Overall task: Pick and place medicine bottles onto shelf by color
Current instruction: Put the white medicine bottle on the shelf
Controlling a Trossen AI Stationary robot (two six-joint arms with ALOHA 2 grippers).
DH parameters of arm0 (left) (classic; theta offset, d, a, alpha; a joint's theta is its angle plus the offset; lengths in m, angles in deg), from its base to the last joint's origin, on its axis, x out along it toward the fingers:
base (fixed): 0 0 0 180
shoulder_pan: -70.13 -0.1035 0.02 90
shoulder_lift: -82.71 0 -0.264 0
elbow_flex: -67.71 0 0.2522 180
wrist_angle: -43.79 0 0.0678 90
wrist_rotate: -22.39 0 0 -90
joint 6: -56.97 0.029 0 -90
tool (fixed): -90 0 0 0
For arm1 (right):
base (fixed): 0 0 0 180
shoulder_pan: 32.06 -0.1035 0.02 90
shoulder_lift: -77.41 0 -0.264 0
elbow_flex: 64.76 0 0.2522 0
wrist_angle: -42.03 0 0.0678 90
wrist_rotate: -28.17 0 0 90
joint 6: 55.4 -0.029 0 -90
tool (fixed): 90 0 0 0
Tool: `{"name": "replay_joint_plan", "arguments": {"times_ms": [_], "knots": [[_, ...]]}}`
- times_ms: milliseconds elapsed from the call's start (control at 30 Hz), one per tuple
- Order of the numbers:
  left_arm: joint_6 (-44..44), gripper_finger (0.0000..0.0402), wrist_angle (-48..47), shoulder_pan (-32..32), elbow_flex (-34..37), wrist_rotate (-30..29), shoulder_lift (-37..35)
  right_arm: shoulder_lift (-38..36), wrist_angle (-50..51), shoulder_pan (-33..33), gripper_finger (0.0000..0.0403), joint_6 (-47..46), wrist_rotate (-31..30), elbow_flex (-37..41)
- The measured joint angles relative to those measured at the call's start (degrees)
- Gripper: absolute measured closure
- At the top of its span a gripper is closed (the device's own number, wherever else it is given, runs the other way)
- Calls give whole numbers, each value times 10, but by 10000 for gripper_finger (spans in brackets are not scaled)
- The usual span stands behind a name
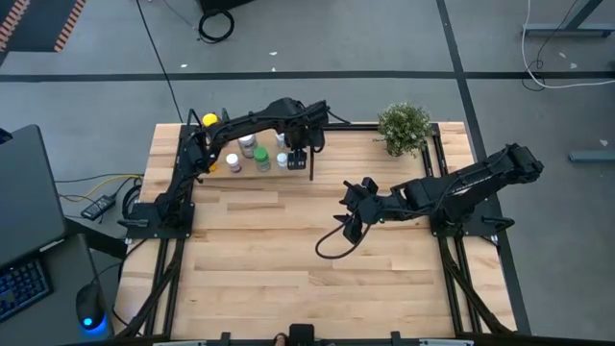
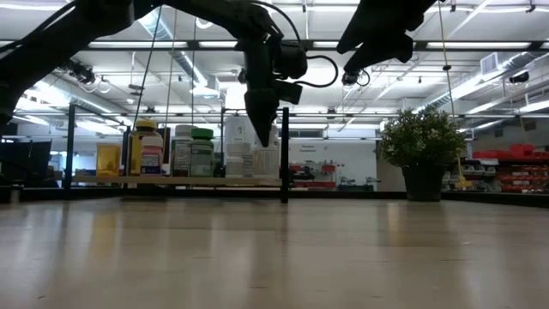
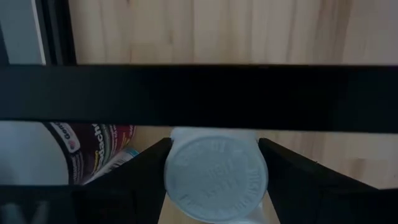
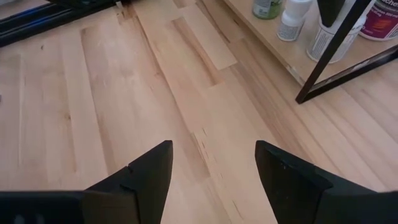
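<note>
The shelf (image 1: 216, 175), a low pale board framed by black rods, stands at the table's far left. Several medicine bottles (image 2: 190, 153) stand on it in a row, among them a green-capped one and a yellow-capped one (image 1: 209, 120). My left gripper (image 1: 298, 160) points down over the shelf's right end, part open around a white bottle (image 3: 214, 177). A black shelf rod (image 3: 199, 96) crosses that view in front of the bottle. My right gripper (image 4: 214, 168) hangs open above bare tabletop near the table's middle, with nothing between its fingers. My left gripper has the white bottle's round cap (image 3: 174, 180) between its two fingers, one on each side of the cap's rim. The fingers come from above, pointing down. The bottle stands upright, its body (image 4: 329, 42) reaching down to the shelf board.
A small potted plant (image 1: 404, 127) stands at the table's far right. An upright black post (image 2: 284, 154) rises at the shelf's right end, close to my left gripper. A black cable loop (image 1: 332, 250) hangs in the air beside my right gripper.
</note>
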Motion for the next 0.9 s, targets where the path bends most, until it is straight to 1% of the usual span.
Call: {"name": "replay_joint_plan", "arguments": {"times_ms": [167, 300, 467, 567, 700, 800, 900], "knots": [[0, 161, -2, -2, 0, -4, 0, 0, 0, 0, 167, 0, 0, 0], [-32, 148, -15, -7, 0, -34, 0, 0, 0, 0, 167, -2, -3, 0], [-55, 105, -23, -11, 0, -37, -1, 0, 0, 0, 158, -18, -37, 0], [-57, 70, -28, -7, -1, -25, -6, 0, -1, 0, 148, -17, -40, 0], [-61, 29, -29, -1, -1, -23, -7, 0, 0, -1, 136, -18, -40, 0], [-61, 10, -21, 4, -1, -23, -7, 0, 0, -2, 133, -20, -40, 0], [-61, 3, -18, 10, -1, -27, -8, 0, 0, -2, 133, -22, -35, 0]]}}
